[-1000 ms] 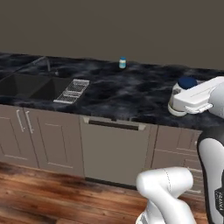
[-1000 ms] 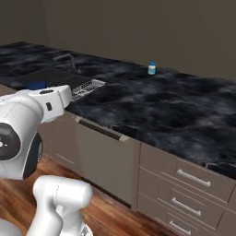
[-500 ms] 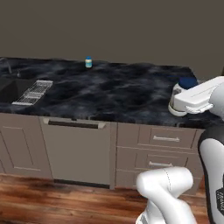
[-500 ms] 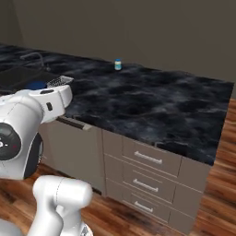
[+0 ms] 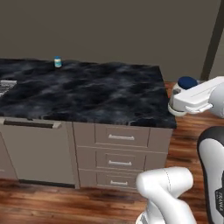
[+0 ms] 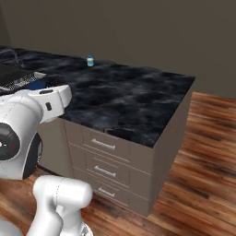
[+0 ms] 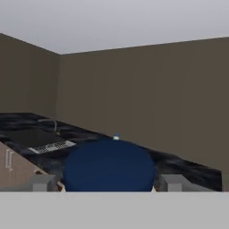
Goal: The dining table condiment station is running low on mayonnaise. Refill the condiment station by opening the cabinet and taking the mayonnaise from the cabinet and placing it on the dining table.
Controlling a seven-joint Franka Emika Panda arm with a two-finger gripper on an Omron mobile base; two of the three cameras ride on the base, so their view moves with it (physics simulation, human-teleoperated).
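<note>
Room: plain taupe walls, wood floor.
Counter (image 5: 100, 94): black marble, small jar (image 5: 57, 62) at back.
Claw (image 7: 108, 184): clamping the mayonnaise (image 7: 108, 166), carried level, likely for transport.

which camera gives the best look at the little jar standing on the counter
The left base view: the jar stands whole near the counter's back edge. In the right base view it is smaller; in the hand view only a speck beyond a dark blue lid.
</note>
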